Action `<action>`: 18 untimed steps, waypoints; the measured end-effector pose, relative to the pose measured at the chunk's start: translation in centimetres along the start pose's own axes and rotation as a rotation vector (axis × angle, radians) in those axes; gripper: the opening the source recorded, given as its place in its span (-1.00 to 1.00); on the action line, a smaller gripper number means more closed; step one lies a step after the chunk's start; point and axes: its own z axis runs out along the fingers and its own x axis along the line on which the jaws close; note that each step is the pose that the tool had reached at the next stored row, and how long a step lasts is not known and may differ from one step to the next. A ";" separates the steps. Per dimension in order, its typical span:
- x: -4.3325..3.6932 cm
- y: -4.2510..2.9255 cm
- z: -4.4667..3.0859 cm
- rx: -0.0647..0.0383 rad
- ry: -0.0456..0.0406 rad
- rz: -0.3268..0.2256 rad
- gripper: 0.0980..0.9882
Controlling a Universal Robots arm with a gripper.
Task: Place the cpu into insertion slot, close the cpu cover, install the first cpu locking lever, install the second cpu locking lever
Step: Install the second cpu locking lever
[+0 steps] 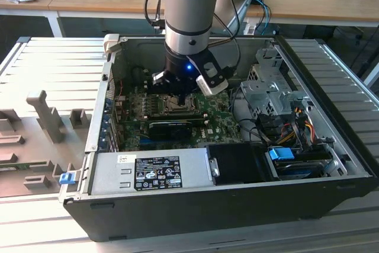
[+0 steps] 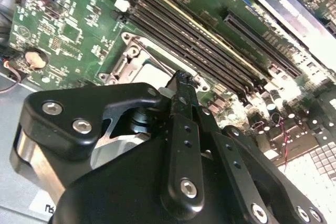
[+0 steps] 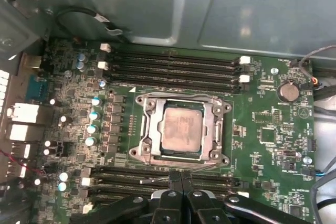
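Note:
The cpu point(image 3: 181, 132), a pale square chip, lies flat in the insertion slot point(image 1: 172, 106) on the green board. The cpu cover point(image 3: 214, 129), a silver frame with a cut-out centre, lies down around the chip. My gripper point(image 3: 181, 178) stands at one edge of the socket with its black fingers pressed together and nothing visible between them. In the second wrist view the gripper point(image 2: 181, 80) has its tip right at the socket frame point(image 2: 126, 56), next to a thin metal lever along that edge. In the exterior view the gripper point(image 1: 177, 87) hangs just above the socket.
Black memory slots point(image 3: 173, 69) run along two sides of the socket. A long black card point(image 1: 172, 127) lies beside it. The power supply point(image 1: 154, 170), a drive cage point(image 1: 266, 90) and loose cables point(image 1: 290, 128) crowd the case. A coin battery point(image 3: 287, 92) sits near the socket.

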 end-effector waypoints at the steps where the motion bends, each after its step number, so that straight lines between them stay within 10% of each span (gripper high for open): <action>1: 0.69 0.00 0.09 0.000 0.0000 0.000 -0.98; 12: 2.48 -0.32 2.47 -0.002 0.0004 -0.002 -0.98; 18: 2.86 -0.43 3.28 -0.024 -0.0016 -0.002 -0.98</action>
